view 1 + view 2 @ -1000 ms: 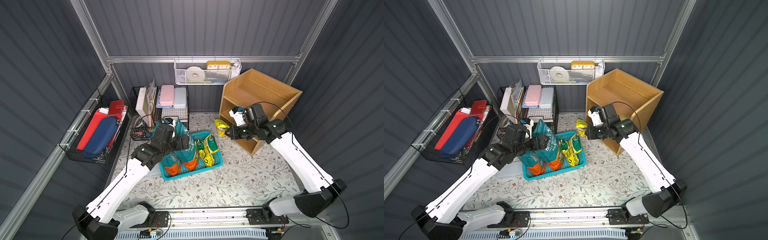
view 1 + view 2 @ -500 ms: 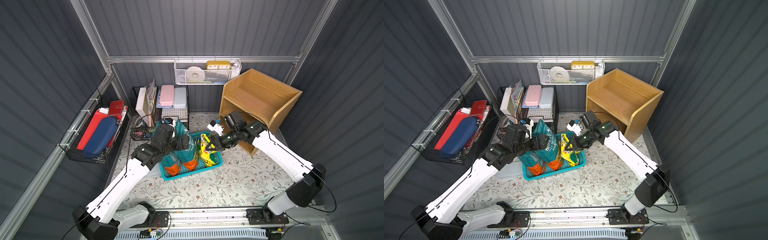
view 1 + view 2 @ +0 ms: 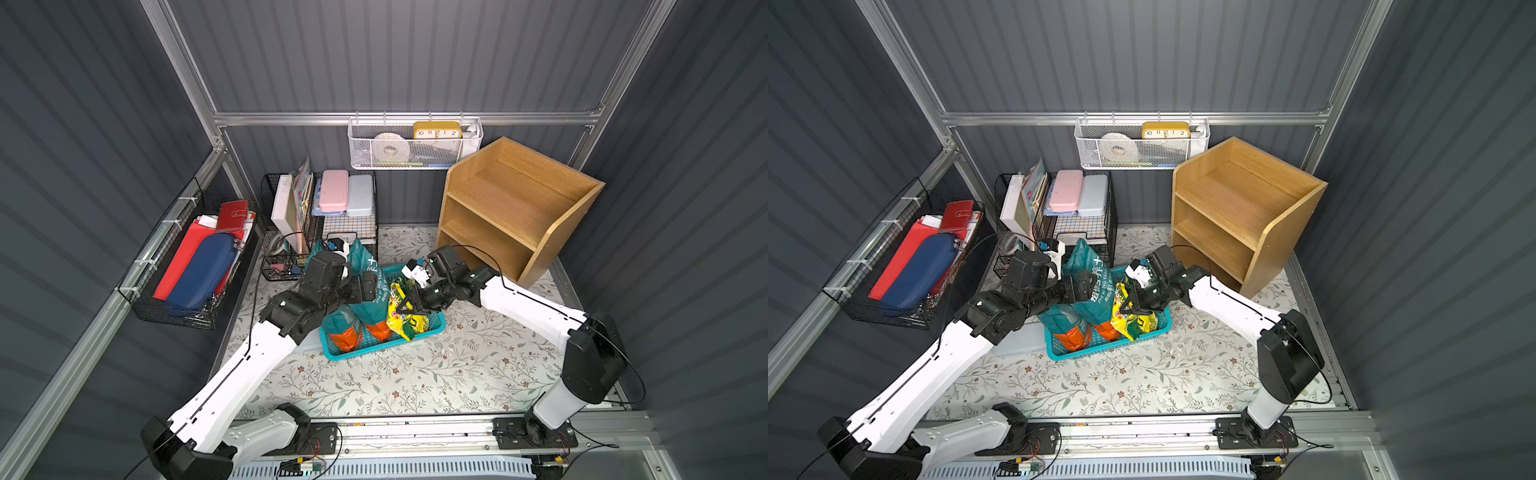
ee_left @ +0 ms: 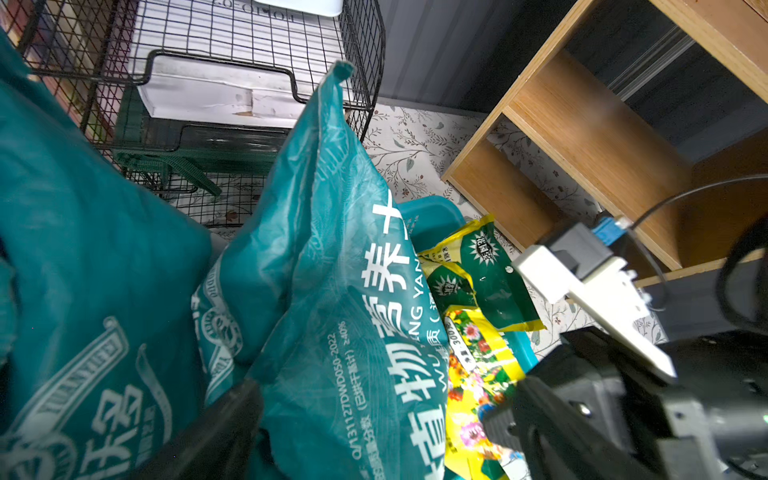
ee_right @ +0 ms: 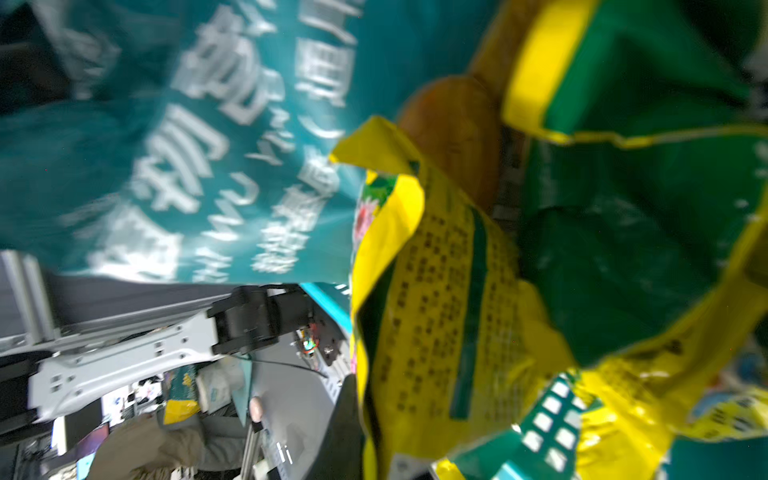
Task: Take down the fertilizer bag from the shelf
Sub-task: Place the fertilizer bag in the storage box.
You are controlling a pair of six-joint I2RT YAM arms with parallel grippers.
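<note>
Reaching in from the front rail across the flowered bench [image 3: 415,374], the right arm is holding the yellow fertilizer bag [image 3: 400,322] in the right tool [image 3: 409,306], whose jaws are pinched almost together on the crumpled plastic near the bag's upper end. The bag is hanging over the teal basket [image 3: 365,350], its lower end dipping in among the other yellow-and-green packets, just beside the big teal bag [image 3: 1098,286]. A second ago this tool was gripping the bag at the mouth of the lowest tier of the shelf [image 3: 511,216]. Since then the arm has been swinging it away and down, so the bag is already off the shelf and well apart from it. I judge that only lowering and letting go are remaining. The bag's long axis is running steeply and leaning a little: the gripped end seems to be pointing up and back toward the shelf, the free end down toward the basket's front rim. The left tool [image 3: 1084,287] is standing with its jaws wide against the teal bag, unmoved over that second, and whether it is pressing the bag I cannot tell. Farthest back, the shelf is showing only bare wood on the tiers in view.
</note>
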